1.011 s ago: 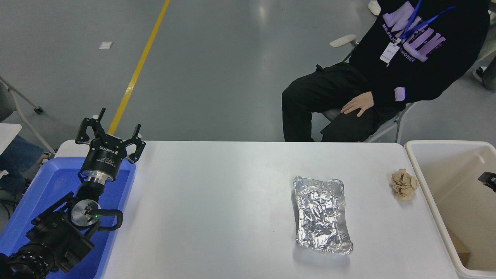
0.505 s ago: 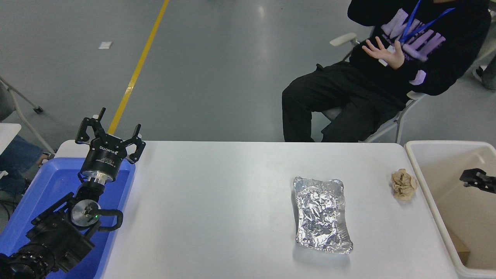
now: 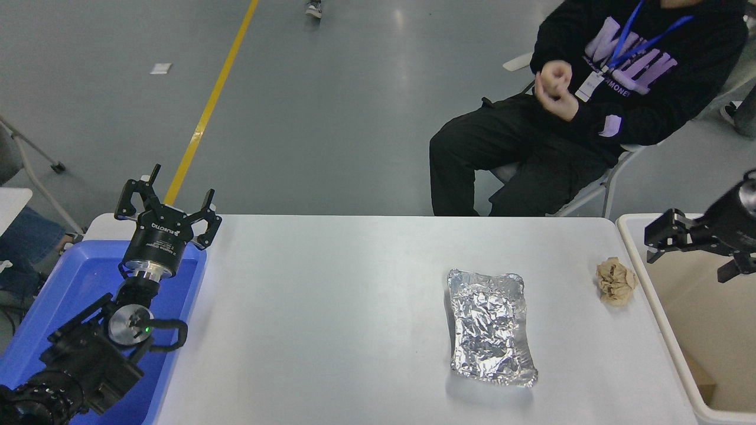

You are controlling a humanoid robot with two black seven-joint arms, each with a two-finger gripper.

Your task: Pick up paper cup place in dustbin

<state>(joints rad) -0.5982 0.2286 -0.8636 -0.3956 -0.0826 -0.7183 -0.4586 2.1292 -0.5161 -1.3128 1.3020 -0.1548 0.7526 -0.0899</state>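
Since half a second ago the right gripper (image 3: 679, 242) has come further in from the right edge and now hangs over the far left corner of the dustbin (image 3: 635, 236), much more of its black body showing than before. Its fingers are spread apart with nothing between them. Over the same span the seated person's hand (image 3: 555, 85) has gone from an open palm to a loose fist held up at the chest.

Taking the dustbin as the landmark and working outward from the camera: its near end runs off the bottom right corner, and a brownish flat scrap lies on its beige floor there. No paper cup can be seen on the table or in the visible part of the dustbin, so I cannot tell where it is. Well to the left of the dustbin, on the white table (image 3: 331, 319), lies the crumpled silver foil tray (image 3: 490, 327). Just left of the dustbin's left rim, further back than the tray, sits the crumpled brown paper ball (image 3: 615, 281), apart from the rim.

Far to the left of the dustbin, across the whole table, the left gripper (image 3: 168, 206) is parked above the blue plastic tub (image 3: 65, 289), its fingers splayed and empty.

Beyond the table's far edge, up and left of the dustbin, the person (image 3: 590, 112) sits on a chair.
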